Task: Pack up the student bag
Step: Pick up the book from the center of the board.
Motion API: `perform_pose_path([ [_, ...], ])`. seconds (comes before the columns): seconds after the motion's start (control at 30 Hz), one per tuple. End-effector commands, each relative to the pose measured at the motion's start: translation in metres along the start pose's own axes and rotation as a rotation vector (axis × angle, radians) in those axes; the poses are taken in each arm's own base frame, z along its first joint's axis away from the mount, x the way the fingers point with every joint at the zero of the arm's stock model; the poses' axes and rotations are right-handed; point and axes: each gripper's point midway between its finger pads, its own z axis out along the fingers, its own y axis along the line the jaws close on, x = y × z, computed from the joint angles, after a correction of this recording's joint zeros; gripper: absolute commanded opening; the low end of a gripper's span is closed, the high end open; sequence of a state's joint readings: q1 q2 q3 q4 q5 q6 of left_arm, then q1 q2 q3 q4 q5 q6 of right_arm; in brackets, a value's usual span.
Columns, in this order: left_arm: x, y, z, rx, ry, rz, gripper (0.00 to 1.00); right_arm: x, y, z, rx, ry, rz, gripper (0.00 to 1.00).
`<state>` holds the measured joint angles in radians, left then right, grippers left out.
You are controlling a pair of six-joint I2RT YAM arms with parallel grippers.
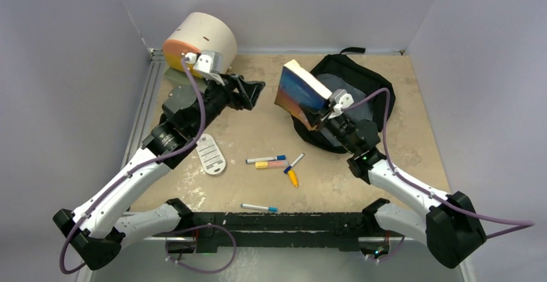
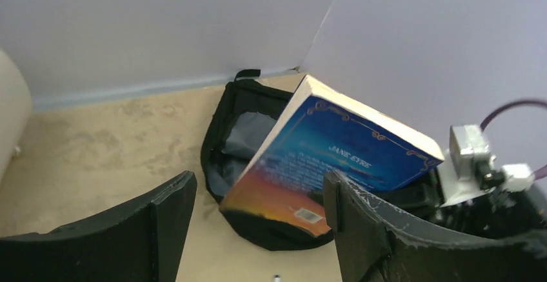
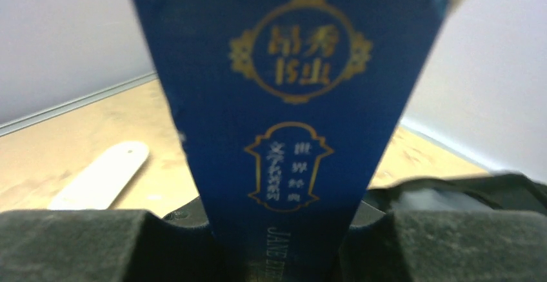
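The right gripper is closed narrow on the lower end of a blue paperback book and holds it tilted up off the desk. In the right wrist view its two pads press the spine from either side. The student bag lies directly under and behind this gripper, its mouth open and its grey lining showing. The book's lower corner hangs over that opening.

The left gripper stands wide apart and holds nothing. It hovers above the desk, facing the book and bag across a bare gap. Just behind it sits a cream-and-orange cylinder box. Below and beside it on the desk lies a white flat case. Several markers are scattered between the two grippers, nearer the arm bases.
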<state>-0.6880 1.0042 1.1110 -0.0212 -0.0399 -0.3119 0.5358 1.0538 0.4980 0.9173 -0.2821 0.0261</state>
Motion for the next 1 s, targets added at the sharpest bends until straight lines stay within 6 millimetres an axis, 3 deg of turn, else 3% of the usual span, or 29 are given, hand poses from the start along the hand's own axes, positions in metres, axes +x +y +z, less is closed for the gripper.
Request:
perform_pose_path([
  [0.0, -0.019, 0.009, -0.005, -0.157, -0.042, -0.399, 0.72, -0.092, -0.064, -0.007, 0.36, -0.286, -0.101, 0.0],
  [0.2, 0.002, -0.013, 0.009, -0.179, 0.124, -0.76, 0.74, -0.1, -0.072, -0.005, 0.437, -0.328, -0.255, 0.0],
  [0.4, 0.017, -0.04, 0.026, -0.166, 0.291, -0.978, 0.76, -0.11, -0.071, 0.0, 0.499, -0.343, -0.425, 0.0],
  [0.6, 0.027, -0.046, 0.041, -0.151, 0.329, -1.041, 0.78, -0.117, -0.057, 0.008, 0.495, -0.332, -0.515, 0.0],
  [0.97, 0.025, -0.053, 0.053, -0.081, 0.291, -1.096, 0.79, -0.106, -0.032, 0.02, 0.463, -0.286, -0.557, 0.0],
])
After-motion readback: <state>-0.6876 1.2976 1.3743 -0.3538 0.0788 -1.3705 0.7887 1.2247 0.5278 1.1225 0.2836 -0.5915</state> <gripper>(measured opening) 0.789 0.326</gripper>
